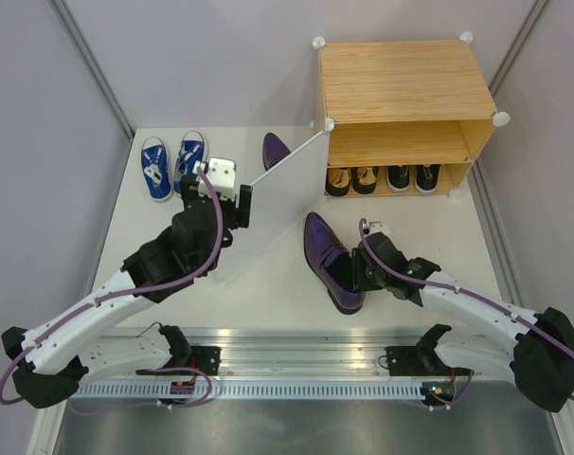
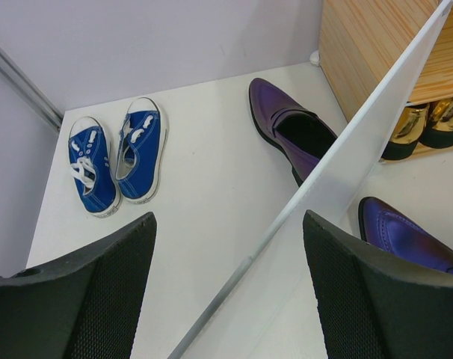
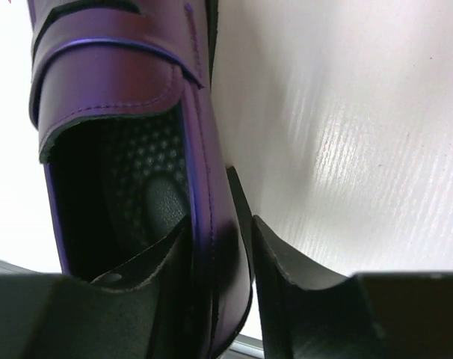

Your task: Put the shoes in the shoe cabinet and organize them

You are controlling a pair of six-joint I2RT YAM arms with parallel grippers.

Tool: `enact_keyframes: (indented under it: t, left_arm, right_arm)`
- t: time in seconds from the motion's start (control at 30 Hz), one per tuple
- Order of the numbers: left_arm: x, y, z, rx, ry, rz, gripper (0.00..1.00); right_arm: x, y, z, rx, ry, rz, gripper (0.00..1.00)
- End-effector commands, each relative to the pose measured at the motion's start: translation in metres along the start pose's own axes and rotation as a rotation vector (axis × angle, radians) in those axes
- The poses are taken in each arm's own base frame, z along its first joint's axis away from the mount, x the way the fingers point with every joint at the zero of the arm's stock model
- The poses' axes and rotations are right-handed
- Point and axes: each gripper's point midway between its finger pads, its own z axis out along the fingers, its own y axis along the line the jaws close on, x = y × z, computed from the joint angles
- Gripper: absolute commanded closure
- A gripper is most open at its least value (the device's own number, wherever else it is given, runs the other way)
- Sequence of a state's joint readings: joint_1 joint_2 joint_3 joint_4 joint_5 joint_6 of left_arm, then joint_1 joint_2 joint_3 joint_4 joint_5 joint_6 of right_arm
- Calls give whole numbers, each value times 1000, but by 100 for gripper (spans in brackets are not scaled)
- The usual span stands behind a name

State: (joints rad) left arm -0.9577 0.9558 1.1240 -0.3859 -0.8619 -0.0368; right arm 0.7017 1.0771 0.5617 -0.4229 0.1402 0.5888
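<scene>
The blue sneakers (image 1: 172,167) are seen side by side on the surface (image 1: 429,227), ahead of the left claw (image 2: 228,224) and to its left, well apart from it. The left claw is held wide apart, and the free edge of the white door panel (image 1: 278,204) is found between its two fingers. Whether a finger touches the panel cannot be told. If the panel is let go or pushed from here, it can be swung toward the cabinet mouth, so that the way to the shelves is blocked. One purple shoe (image 2: 282,120) is lying ahead of this claw, just beyond the panel, and it would not be struck by the same swing.

The second purple shoe (image 1: 330,261) is found under the right claw (image 3: 219,232). One finger is placed inside the shoe opening near the heel and the other outside, so the side wall is taken between them. The jaws are drawn close around this wall, but a firm clamp cannot be confirmed. Only a thin wall is gripped, far from the toe, so it is judged that the shoe can be tipped toe-down or slipped out when lifted. The shoe cabinet (image 1: 401,81) stands ahead of the right claw, with the gold shoes (image 1: 351,178) and the black shoes (image 1: 413,177) set on its lower shelf. A hanging toe can be caught on a shelf edge, and those pairs can be knocked.
</scene>
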Motion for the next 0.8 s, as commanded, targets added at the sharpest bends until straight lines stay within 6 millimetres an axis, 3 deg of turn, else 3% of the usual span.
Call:
enact_keyframes:
  t: [0.0,0.07,0.23,0.47,0.77]
  left_arm:
    - [-8,3,0,-14,-30,1,18]
    - [-8,1,-1,-6,-31,1,18]
    - [-8,1,-1,-6,-31,1,17]
    - [-9,1,-2,-1,-34,26,17]
    - [-11,2,-4,5,-40,22,17]
  right_arm:
    - [-11,3,2,14,-31,6,59]
    - [-12,4,5,12,-34,8,59]
    - [-14,8,16,12,-25,10,70]
    - [-34,9,13,29,-109,51,99]
    - [-54,-3,-25,76,-194,61,99]
